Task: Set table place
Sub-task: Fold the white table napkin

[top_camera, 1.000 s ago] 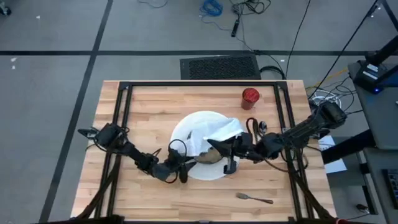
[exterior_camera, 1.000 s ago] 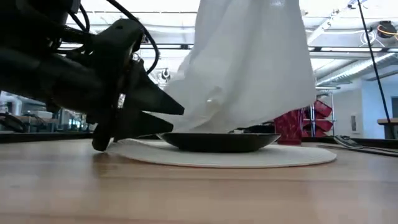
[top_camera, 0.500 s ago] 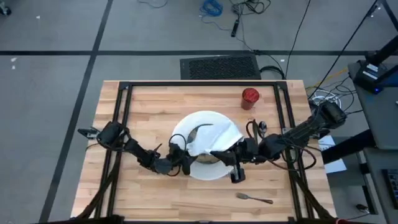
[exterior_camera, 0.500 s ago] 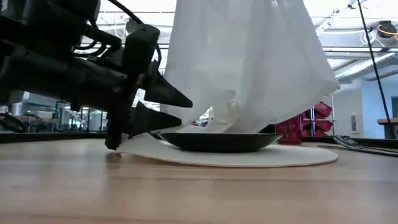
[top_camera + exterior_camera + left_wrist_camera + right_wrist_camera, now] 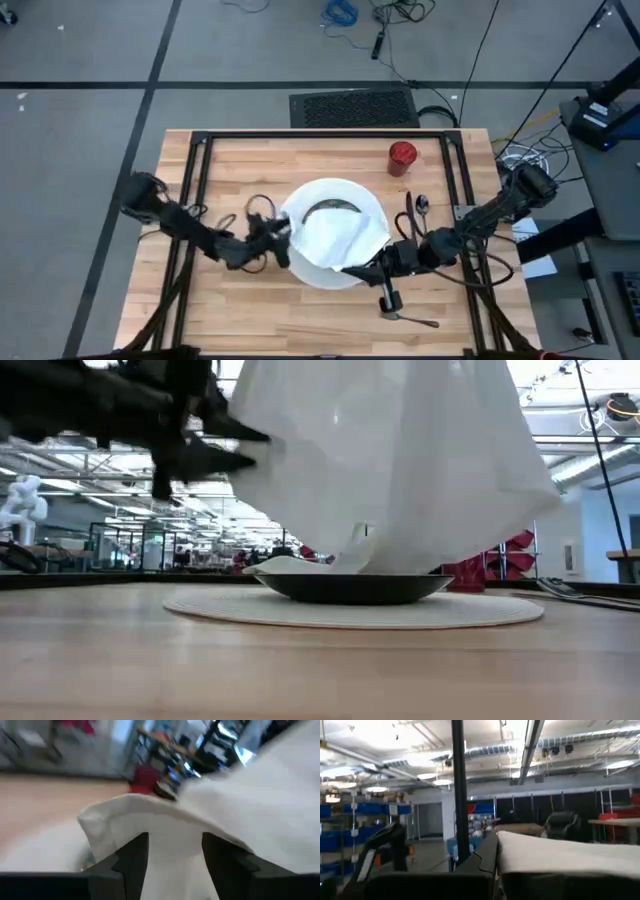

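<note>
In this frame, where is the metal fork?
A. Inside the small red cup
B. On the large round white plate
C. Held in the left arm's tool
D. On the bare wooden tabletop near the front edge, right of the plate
D: in the high view the metal fork lies on the light wooden table, beyond the rim of the large round white plate and just past the right tool.

Napkin point(image 5: 335, 237) over bowl point(image 5: 330, 207) on plate point(image 5: 372, 210) — fork point(image 5: 410, 320) right-front.
</note>
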`<state>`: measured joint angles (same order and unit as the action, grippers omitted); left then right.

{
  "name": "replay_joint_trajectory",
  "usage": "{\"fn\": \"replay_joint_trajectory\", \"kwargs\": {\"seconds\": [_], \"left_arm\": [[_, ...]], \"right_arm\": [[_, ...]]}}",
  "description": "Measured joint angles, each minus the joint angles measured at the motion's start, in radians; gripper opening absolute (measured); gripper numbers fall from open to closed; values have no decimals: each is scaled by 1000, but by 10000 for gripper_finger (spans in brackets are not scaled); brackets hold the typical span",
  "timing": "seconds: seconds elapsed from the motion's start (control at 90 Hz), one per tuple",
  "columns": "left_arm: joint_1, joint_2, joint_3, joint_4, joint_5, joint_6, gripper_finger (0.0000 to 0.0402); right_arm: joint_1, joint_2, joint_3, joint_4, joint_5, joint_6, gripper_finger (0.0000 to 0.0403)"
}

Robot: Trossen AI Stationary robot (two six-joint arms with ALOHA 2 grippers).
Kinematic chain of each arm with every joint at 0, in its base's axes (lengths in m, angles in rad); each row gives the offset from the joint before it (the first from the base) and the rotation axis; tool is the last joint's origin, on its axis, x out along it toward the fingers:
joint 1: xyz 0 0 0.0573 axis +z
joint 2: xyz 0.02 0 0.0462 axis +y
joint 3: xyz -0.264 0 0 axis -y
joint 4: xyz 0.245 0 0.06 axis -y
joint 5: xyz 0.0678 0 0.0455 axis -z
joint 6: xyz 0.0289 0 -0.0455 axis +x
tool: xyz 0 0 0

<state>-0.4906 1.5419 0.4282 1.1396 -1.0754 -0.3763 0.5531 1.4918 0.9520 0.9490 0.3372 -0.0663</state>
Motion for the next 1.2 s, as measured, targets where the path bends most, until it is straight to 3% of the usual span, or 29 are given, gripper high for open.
{"fn": "replay_joint_trajectory", "kwargs": {"seconds": [0.222,0.333,0.422,0.567,0.778,0.956,1.078,1.2], "left_arm": [[-99,-337,-4,-1,-47,519,171],[-168,-415,3,-88,-33,586,171],[-196,-415,3,-254,-15,474,171],[-205,-343,2,-551,192,122,171],[-217,-150,1,-657,308,-262,171],[-198,-41,1,-711,319,-400,171],[-128,-67,1,-779,366,-425,171],[2,-133,2,-973,484,-541,171]], "right_arm": [[12,0,0,-238,2,97,0],[12,0,0,-354,6,163,0],[12,0,0,-439,8,201,0],[12,0,0,-652,3,332,0],[23,1,0,-990,0,558,0],[48,1,0,-1181,-21,704,0],[73,1,0,-1306,-55,814,0],[89,1,0,-1412,-55,898,0]]}}
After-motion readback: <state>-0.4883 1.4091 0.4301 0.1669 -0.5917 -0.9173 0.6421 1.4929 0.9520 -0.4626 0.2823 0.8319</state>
